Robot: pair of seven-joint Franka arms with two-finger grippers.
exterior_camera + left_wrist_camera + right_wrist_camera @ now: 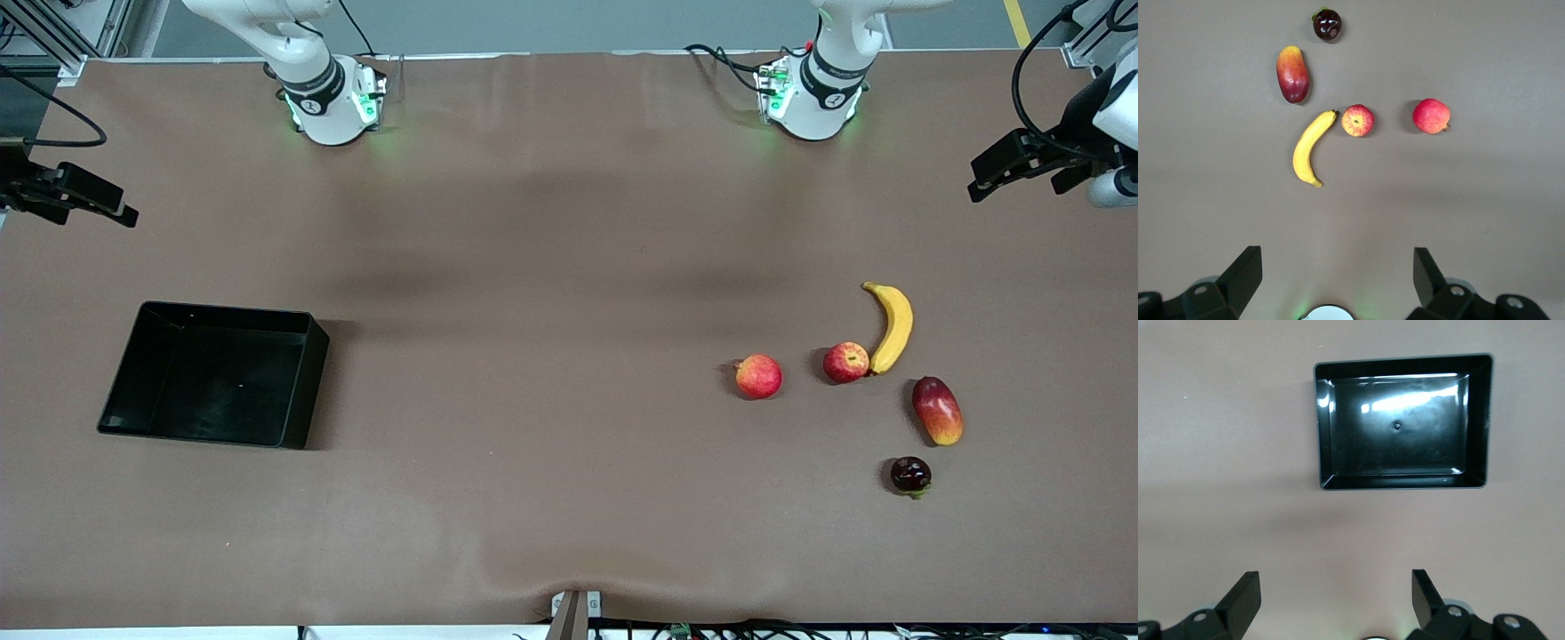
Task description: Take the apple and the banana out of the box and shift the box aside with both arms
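1. Front view: we see the box on the counter toward the right arm's end. The apple touches the banana, well apart from the box, toward the left arm's end. The left gripper and right gripper wait, raised at the counter's ends.
2. Left wrist view: we see spread, empty fingers above the counter; the mango lies near the banana.
3. Right wrist view: spread, empty fingers; the box is empty.

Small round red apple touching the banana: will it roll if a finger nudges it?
Probably. The small round red apple has no flat side, so it could roll on the brown table. The long curved yellow banana touching it might block it that way. Its smooth skin may slip.
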